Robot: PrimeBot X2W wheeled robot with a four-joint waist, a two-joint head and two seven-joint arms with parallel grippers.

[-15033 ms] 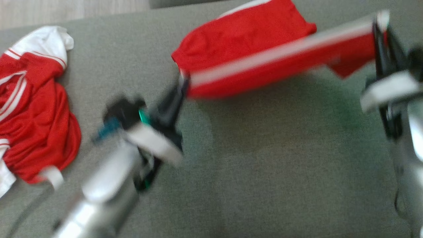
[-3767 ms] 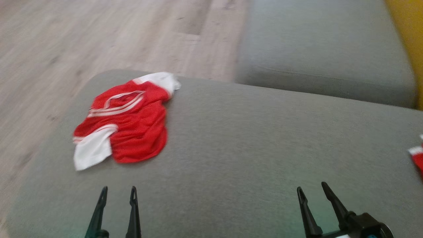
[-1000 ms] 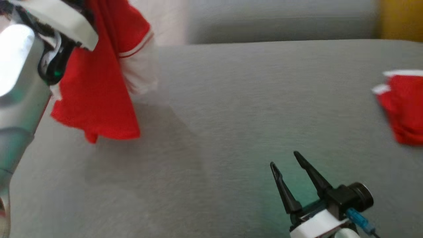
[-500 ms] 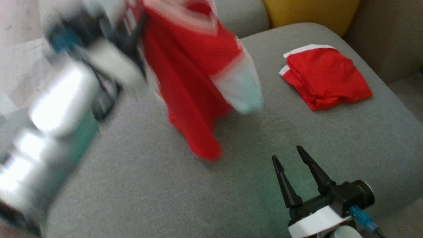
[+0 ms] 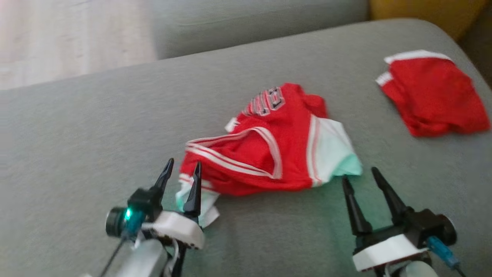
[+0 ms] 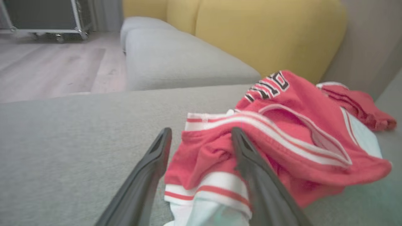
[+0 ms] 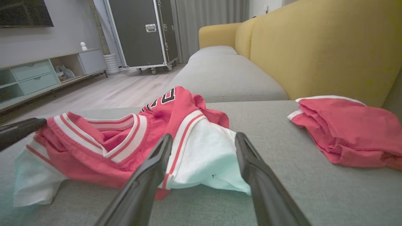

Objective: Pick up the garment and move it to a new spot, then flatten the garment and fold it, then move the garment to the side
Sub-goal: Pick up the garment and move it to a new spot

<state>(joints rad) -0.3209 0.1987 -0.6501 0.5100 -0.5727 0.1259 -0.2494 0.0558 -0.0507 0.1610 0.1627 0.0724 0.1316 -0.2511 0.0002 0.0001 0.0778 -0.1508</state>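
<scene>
Crumpled red-and-white garment (image 5: 276, 150) lies mid-cushion on grey sofa seat (image 5: 96, 127). Left gripper (image 5: 184, 163): fingers spread, straddling near sleeve hem, nothing pinched. Right gripper (image 5: 359, 174): fingers spread, tips just short of other white sleeve. Folded red garment (image 5: 434, 96) lies well apart at far right. Yellow backrest (image 7: 314, 40) behind. Black flight case (image 7: 141, 31) stands across wood floor (image 7: 110, 91).

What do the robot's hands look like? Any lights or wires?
The left tool and right tool each have two long, pointed black fingers on a black block with a white band. The left shows a teal-green light; the right has a blue plug with a thin cable. The left forearm is shiny silver.
</scene>
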